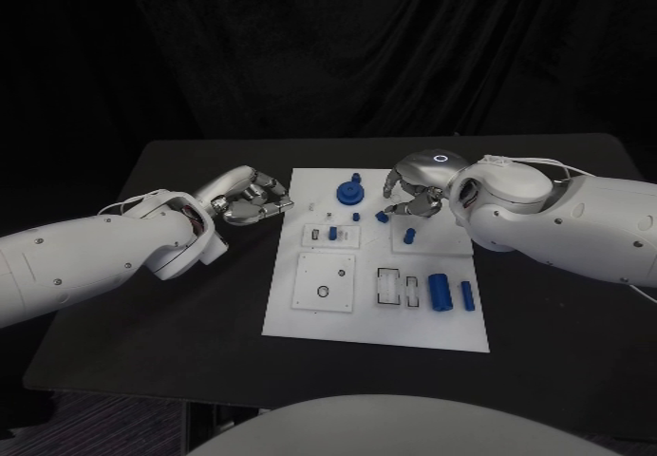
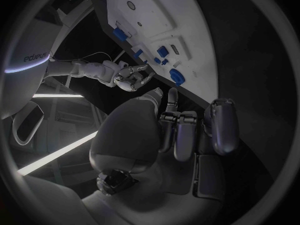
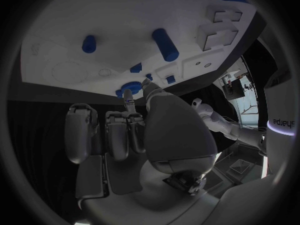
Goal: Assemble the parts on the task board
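Beside the board's [image 1: 322,313] left edge, near its far corner, the left hand [image 1: 251,198] hangs over the black table [image 1: 178,313] with its fingers curled in and nothing in them; the left wrist view shows those fingers [image 2: 187,132] folded side by side against the palm. Over the board's far right part the right hand [image 1: 418,195] is lowered, its fingers pointing down toward a small blue part [image 1: 382,217] just beside their tips. Whether they touch it, or pinch anything, I cannot tell. In the right wrist view that hand's fingers [image 3: 119,135] lie bent inward, with one fingertip reaching toward the small blue pieces at the board's edge.

On the board itself, a round blue gear [image 1: 350,193] stands near the far edge, between the two hands. Another small blue piece [image 1: 333,233] sits in a recess toward the board's middle left. Nearer the robot, on the board's right side, a thick blue cylinder [image 1: 440,292] lies flat, and a thinner blue peg [image 1: 467,294] lies just beside it, closer to the right edge. Two open rectangular slots [image 1: 392,285] lie just left of the cylinder.
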